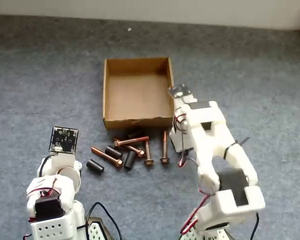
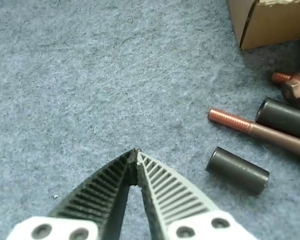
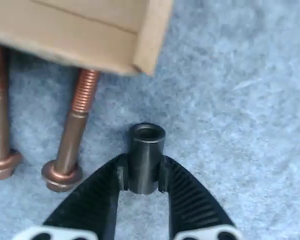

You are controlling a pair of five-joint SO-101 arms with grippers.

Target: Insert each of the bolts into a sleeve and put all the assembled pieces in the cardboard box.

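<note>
Right gripper (image 3: pixel 145 175) clamps a black sleeve (image 3: pixel 147 145) near the cardboard box (image 3: pixel 90 35) corner, beside a bolt (image 3: pixel 72 132) lying on the carpet (image 3: pixel 240 100). Left gripper (image 2: pixel 136 162) is closed and empty. Step in hand: sleeve secured. Next move, as judged: fetch a bolt and align it with the bore.

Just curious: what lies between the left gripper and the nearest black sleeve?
Just bare carpet between gripper and sleeve, as the left wrist view shows.

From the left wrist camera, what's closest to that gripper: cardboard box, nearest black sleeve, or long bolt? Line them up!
1. The nearest black sleeve, beside the left gripper.
2. The long bolt, just past the sleeve.
3. The cardboard box, farthest off.
</note>
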